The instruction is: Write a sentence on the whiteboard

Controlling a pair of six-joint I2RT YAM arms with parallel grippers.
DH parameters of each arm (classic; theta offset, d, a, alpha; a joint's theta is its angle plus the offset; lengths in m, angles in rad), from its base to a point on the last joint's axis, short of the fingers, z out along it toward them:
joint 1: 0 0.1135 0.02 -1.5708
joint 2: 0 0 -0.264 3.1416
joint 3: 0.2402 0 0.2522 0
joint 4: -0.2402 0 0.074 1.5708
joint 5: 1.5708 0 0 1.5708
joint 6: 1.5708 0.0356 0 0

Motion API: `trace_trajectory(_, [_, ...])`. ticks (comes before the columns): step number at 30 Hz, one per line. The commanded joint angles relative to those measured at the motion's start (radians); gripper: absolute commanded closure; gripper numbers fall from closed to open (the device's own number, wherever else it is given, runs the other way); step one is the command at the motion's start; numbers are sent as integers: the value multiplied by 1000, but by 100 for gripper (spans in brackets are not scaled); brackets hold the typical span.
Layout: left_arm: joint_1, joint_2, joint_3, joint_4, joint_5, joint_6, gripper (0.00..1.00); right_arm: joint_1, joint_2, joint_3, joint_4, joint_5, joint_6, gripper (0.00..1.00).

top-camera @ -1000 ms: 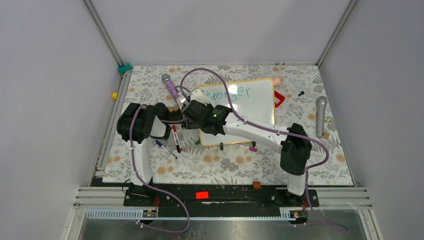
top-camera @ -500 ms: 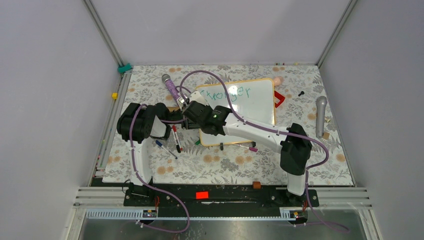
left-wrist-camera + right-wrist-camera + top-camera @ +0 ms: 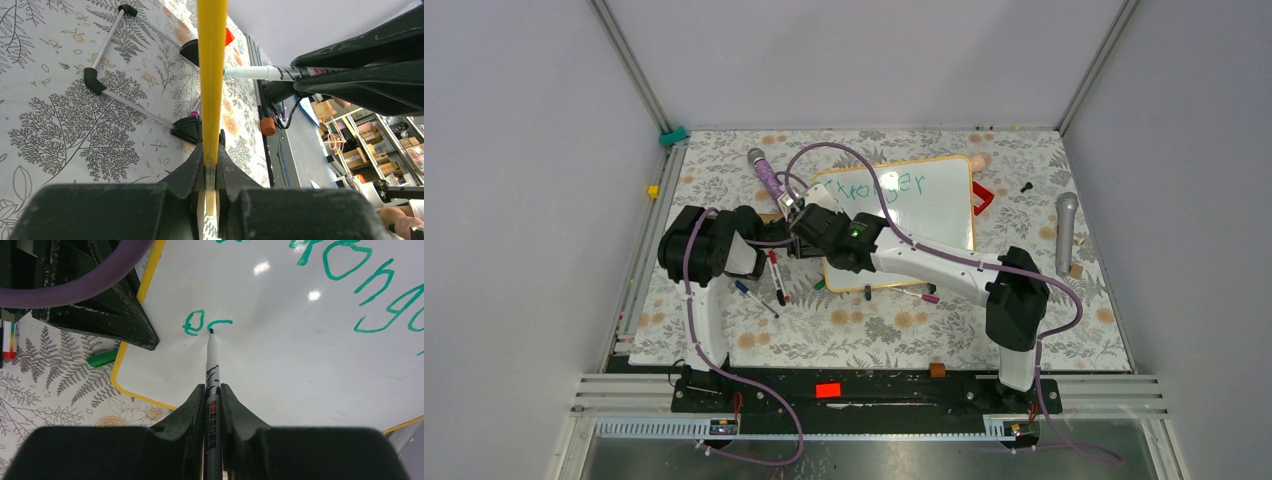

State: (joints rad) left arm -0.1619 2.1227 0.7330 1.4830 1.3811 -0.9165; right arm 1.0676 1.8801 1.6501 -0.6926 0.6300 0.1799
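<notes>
1. The right gripper [image 3: 212, 390] is clamped on a marker [image 3: 212, 357]. Its tip touches the whiteboard [image 3: 300, 390] just right of the first letter of the lower line. The sentence [image 3: 370, 285] is unfinished, with one word above and this fresh start below. Too much pressure could make the tip skid and spoil the letter
2. The left gripper [image 3: 210, 167] is closed on the board's yellow frame [image 3: 211, 60] at the left edge. That hold looks thin. If it slips, the board could shift under the pen and the line would wander
3. The board seems propped off the table [image 3: 60, 100] on its feet, so it may rock or flex as the pen pushes
4. The purple cable [image 3: 864, 190] arcs over the written word and the two arms crowd together. A sag or a bump could smear wet ink
5. The lower line starts close to the frame, and a drift downward may run it off the board
</notes>
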Motion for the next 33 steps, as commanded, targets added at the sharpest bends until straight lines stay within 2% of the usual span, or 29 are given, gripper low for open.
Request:
trace_trajectory(1, [2,12,-1,-3,40,-14,100,-39,-6,32,-26,64,-17,100])
trace_trajectory(15, [2,10,-1,-3,41,-14,100,-51,14,88,-40,43,-30,100])
trace_trajectory(26, [2,11,0,-3,39,-13,100,-47,-26,-6,-36,-58,24,100])
trace_trajectory(33, [3,10,-1,-3,40,-12,100,-42,-52,-53,-39,-42,39,100])
